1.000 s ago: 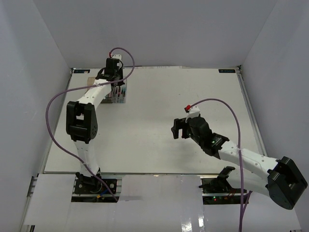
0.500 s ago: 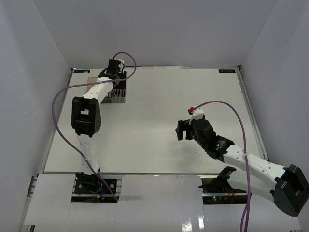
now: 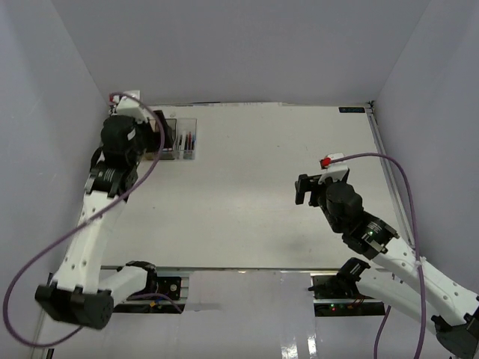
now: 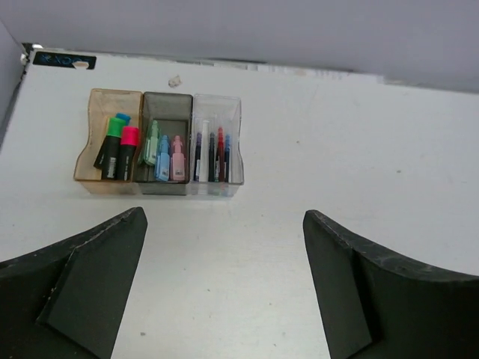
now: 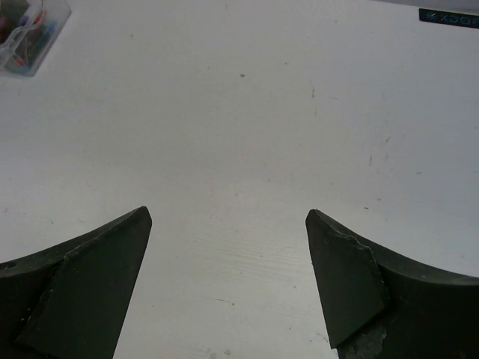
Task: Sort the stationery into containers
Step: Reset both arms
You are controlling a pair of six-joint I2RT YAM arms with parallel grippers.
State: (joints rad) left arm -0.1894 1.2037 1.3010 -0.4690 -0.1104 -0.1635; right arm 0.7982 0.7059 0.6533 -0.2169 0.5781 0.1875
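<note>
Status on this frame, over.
Left gripper open, empty, facing containers. Right gripper open, empty. Stationery inside all three. Small scrap behind them, apart.

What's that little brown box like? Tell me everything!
The amber-brown bin is see-through plastic, open on top, leftmost of three joined bins in the left wrist view. It sits flat on the white table, its side against the smoky grey bin. Inside lie black highlighters with a green cap, a pink cap and a blue cap. Nothing grips it.

obstacle: containers far-left on table | free: centre and right bare | bound: walls at table edges
</note>
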